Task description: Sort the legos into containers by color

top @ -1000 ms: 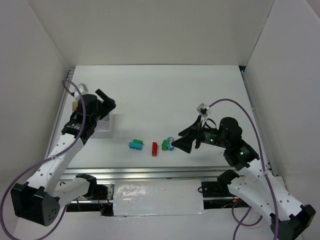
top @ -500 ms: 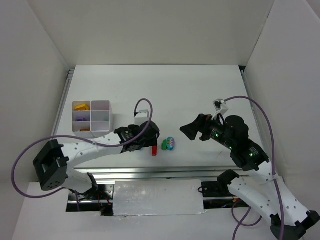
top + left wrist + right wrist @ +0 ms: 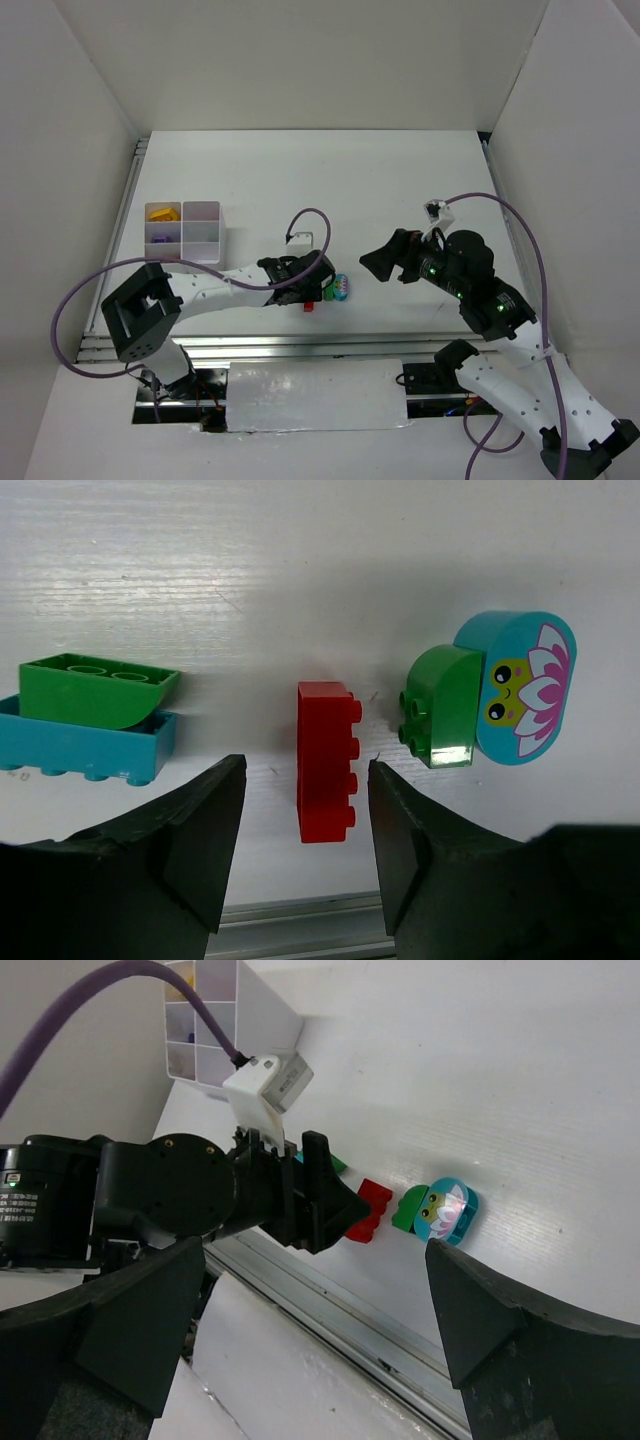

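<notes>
1. Left arm is now reaching across to the loose bricks near the front edge of the white table (image 3: 300,180); a second ago it was sitting over the white translucent plastic organiser tray (image 3: 221,240).
2. Right arm is sitting at about the same height as a second ago. The right gripper (image 3: 378,262) is standing wide apart, holding nothing.
3. Left gripper (image 3: 305,790) is straddling the red studded plastic brick (image 3: 325,760), with gaps showing on both sides, so it is not gripping.
4. Red brick is lying on its side, studs facing right in the wrist view.
5. Just right of it, a green arched brick (image 3: 440,705) is touching a teal oval brick (image 3: 525,685) printed with a frog face and a pink flower.
6. To its left, a green curved brick (image 3: 90,688) is sitting on a teal rectangular brick (image 3: 85,745).
7. Tray is sitting well apart at table left, with a yellow piece (image 3: 162,213) showing in its far-left compartment.
</notes>
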